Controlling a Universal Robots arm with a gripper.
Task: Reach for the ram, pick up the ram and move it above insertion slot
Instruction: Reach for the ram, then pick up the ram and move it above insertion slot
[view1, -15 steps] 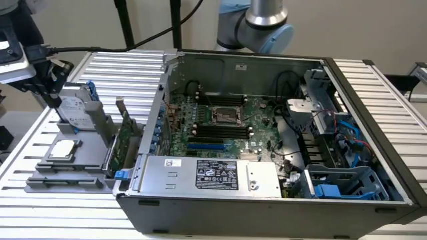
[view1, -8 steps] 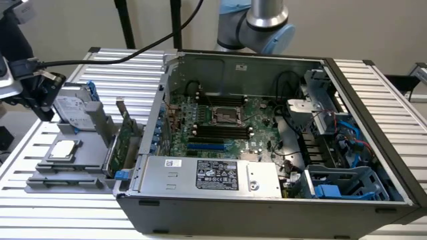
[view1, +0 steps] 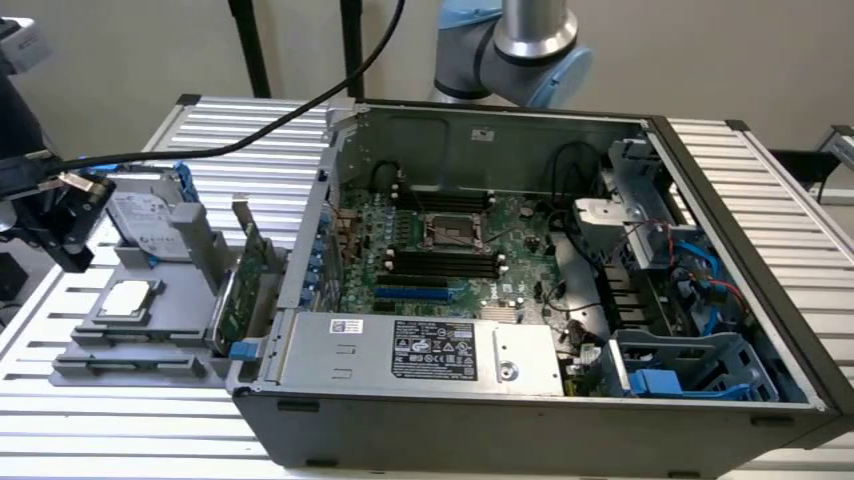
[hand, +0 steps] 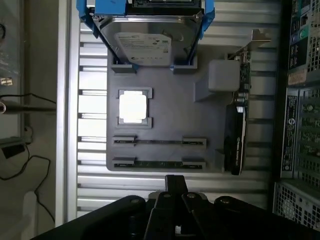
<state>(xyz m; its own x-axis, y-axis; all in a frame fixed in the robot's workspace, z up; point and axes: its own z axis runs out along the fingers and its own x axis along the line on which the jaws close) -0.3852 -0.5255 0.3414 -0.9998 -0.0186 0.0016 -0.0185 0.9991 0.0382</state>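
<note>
The ram (hand: 159, 163) is a thin dark-green stick lying in the nearer of two long holders on the grey fixture tray (hand: 165, 120). The other long holder (hand: 159, 141) next to it also has a thin dark stick in it. My gripper (hand: 174, 184) hangs above the tray's edge just short of the ram, fingers together with nothing between them. In the exterior view the gripper (view1: 74, 260) is at the far left, over the tray (view1: 134, 330). The motherboard's black slots (view1: 441, 262) lie inside the open computer case (view1: 534, 400).
On the tray stand a hard drive in a blue bracket (hand: 145, 42), a silver CPU (hand: 132, 106) and an upright green expansion card (hand: 237, 135). The case wall (view1: 314, 230) rises just beside the tray. A black cable (view1: 267, 125) runs across the slatted table.
</note>
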